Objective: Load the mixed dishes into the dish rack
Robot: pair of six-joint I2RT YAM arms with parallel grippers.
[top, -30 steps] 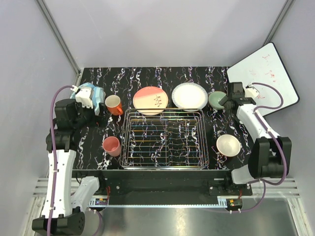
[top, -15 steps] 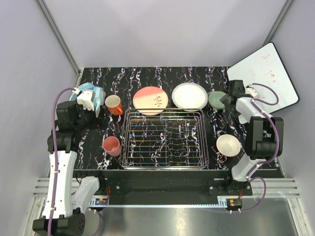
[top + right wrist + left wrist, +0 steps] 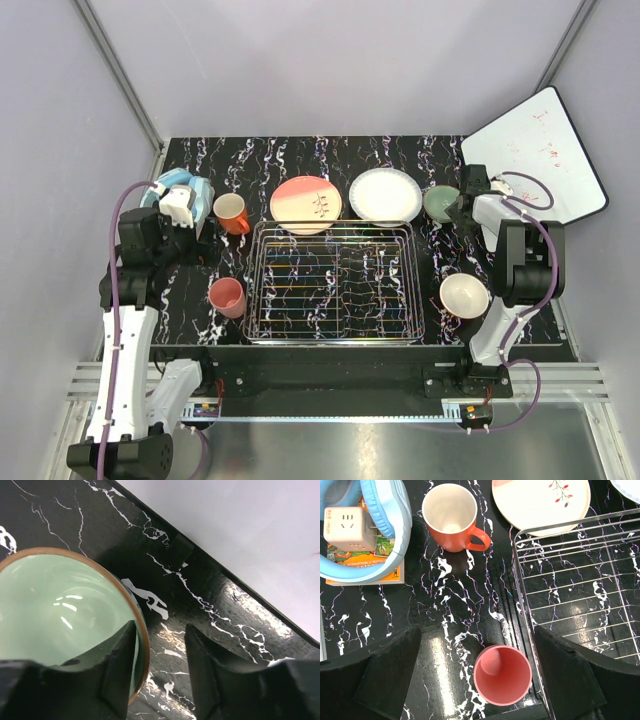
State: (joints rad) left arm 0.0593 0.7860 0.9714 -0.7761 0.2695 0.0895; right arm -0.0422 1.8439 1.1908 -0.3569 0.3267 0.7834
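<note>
Logged a black, white-veined worktop (image 3: 330, 160). Found the dish rack (image 3: 333, 340), a chrome wire basket, flat at its middle, toward the near edge. Noted a white board with red scribbles (image 3: 540, 150) at the far right corner.

Counted two plates flat on the worktop just behind the rack's far rim: salmon-pink plate (image 3: 306, 204) with dark mark on the left, white plate (image 3: 385, 195) on the right, close to each other. Spotted a light blue tub (image 3: 190, 185) at the far left, partly hidden by the left wrist; in the left wrist view, saw it resting on a colourful booklet (image 3: 365, 562) with a white socket cube (image 3: 347, 527) inside.

Placed the white-and-orange bowl (image 3: 464, 296) upright beside the rack's right side. Placed the pale green bowl (image 3: 438, 203) upright just right of the white plate. Marked the orange-red mug (image 3: 231, 212) upright between tub and salmon-pink plate, handle toward the rack. Marked the pink cup (image 3: 227, 296) upright beside the rack's left side. Found all six dishes outside the rack.

Recorded left fingers (image 3: 390, 675) spread wide, gripping nothing, hanging above the pink cup. Recorded right fingers (image 3: 117, 665) at a middling gap astride the green bowl's rim: one inside, one outside and apart from the wall.
</note>
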